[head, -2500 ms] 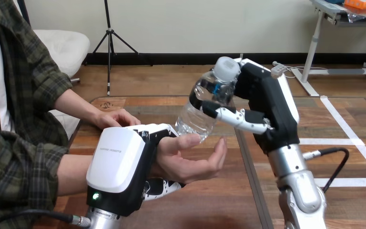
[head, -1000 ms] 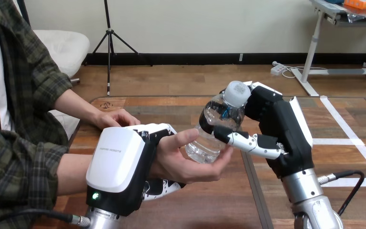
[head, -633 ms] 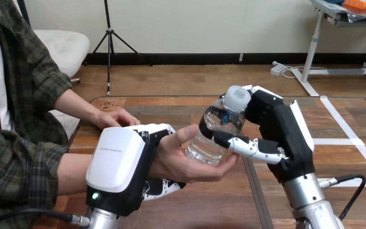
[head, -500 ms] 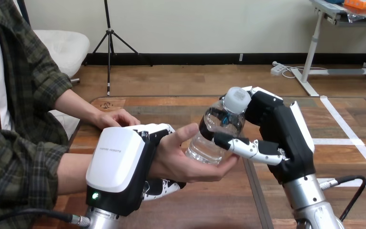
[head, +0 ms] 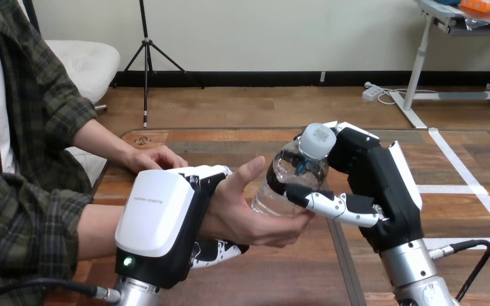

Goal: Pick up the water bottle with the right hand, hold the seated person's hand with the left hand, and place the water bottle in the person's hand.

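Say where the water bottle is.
Centre-right of the head view, the water bottle is tilted in the right robot hand, its base in the person's upturned hand, whose wrist the left robot hand grips.

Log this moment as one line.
left hand: shut on person's wrist | right hand: shut on water bottle | bottle base: in person's hand

Your right hand (head: pixel 378 185) gripping the water bottle (head: pixel 287 182), its base resting in the person's nearer hand (head: pixel 245 220), your left hand (head: pixel 159 217) clasping the wrist (head: pixel 214 217)

The wooden table (head: pixel 281 274) bears the person's hand at the view's left (head: pixel 156 158), seemingly lying flat.
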You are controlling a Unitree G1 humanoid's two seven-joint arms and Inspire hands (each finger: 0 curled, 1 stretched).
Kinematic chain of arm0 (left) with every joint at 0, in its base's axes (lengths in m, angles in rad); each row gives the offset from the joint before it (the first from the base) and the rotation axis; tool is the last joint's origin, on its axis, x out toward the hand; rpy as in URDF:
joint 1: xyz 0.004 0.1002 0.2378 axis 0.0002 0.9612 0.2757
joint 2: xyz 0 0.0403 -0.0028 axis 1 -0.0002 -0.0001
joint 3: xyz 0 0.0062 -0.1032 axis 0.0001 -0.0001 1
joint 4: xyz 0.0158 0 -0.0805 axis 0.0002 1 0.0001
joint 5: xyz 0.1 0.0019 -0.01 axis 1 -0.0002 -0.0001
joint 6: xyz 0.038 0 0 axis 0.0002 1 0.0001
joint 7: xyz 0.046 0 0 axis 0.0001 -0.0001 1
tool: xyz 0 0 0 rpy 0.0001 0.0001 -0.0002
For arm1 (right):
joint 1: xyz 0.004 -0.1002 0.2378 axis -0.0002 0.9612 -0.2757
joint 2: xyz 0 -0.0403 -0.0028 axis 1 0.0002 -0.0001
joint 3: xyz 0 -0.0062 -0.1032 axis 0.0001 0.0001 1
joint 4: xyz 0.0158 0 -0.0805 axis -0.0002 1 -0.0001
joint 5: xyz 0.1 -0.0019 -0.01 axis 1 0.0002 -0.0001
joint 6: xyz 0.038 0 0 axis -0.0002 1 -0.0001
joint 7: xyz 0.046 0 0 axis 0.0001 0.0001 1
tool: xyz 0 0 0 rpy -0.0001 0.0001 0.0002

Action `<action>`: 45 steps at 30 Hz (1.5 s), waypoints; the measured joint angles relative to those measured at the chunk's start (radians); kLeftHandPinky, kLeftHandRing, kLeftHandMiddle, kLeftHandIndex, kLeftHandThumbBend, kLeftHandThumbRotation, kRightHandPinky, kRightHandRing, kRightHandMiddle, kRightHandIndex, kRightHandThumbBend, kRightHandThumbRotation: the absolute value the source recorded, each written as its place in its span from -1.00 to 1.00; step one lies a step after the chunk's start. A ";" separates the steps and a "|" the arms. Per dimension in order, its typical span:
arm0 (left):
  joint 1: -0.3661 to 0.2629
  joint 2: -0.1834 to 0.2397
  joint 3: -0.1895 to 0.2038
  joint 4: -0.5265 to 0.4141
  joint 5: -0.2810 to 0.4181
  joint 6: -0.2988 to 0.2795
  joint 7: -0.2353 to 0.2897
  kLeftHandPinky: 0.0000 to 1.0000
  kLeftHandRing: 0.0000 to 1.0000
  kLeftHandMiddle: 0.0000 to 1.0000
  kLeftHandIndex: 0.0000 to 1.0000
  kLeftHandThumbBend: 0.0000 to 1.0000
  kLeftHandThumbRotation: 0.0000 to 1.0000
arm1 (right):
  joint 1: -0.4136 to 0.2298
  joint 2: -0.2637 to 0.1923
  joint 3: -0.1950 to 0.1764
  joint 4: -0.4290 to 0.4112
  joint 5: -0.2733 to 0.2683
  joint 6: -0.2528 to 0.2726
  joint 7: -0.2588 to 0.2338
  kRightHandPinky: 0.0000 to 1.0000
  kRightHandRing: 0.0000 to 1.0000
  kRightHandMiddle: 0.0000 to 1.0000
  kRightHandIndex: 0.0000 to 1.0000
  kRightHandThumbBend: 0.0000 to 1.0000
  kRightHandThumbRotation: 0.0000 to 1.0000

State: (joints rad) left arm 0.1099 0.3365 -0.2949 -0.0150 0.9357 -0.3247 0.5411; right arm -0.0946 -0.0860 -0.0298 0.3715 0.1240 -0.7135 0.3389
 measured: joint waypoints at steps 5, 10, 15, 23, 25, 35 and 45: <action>0.000 0.001 0.000 0.000 0.001 0.000 -0.001 -0.37 -0.21 -0.06 -0.02 0.82 -1.00 | 0.005 0.000 0.008 -0.010 0.005 0.005 0.012 -0.09 -0.16 -0.08 0.09 0.31 -1.00; 0.000 0.002 0.000 0.000 0.004 0.000 -0.001 -0.37 -0.20 -0.06 -0.02 0.82 -1.00 | 0.007 0.000 0.017 -0.017 0.011 0.007 0.022 -0.10 -0.17 -0.08 0.09 0.31 -1.00; 0.000 0.003 0.000 0.000 0.005 0.000 -0.002 -0.37 -0.20 -0.06 -0.02 0.82 -1.00 | 0.007 0.001 0.023 -0.018 0.012 0.007 0.030 -0.11 -0.17 -0.07 0.09 0.33 -1.00; 0.000 0.002 -0.001 0.000 0.005 0.000 -0.003 -0.37 -0.20 -0.05 -0.01 0.81 -1.00 | 0.007 0.002 0.028 -0.021 0.023 0.012 0.038 -0.13 -0.17 -0.06 0.10 0.33 -1.00; 0.000 0.002 -0.001 0.000 0.005 0.000 -0.003 -0.37 -0.20 -0.05 -0.01 0.81 -1.00 | 0.007 0.002 0.028 -0.021 0.025 0.012 0.042 -0.14 -0.17 -0.06 0.10 0.33 -1.00; 0.000 0.002 -0.002 0.000 0.010 0.000 -0.003 -0.38 -0.20 -0.05 -0.01 0.81 -1.00 | 0.007 0.002 0.028 -0.023 0.038 0.017 0.055 -0.15 -0.18 -0.07 0.09 0.35 -1.00; 0.000 0.002 -0.002 0.000 0.010 0.000 -0.006 -0.38 -0.21 -0.06 -0.01 0.82 -1.00 | 0.007 0.002 0.029 -0.033 0.045 0.026 0.071 -0.17 -0.18 -0.07 0.09 0.35 -1.00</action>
State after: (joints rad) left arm 0.1100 0.3388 -0.2967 -0.0154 0.9460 -0.3248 0.5355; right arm -0.0873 -0.0839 -0.0012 0.3385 0.1687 -0.6870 0.4096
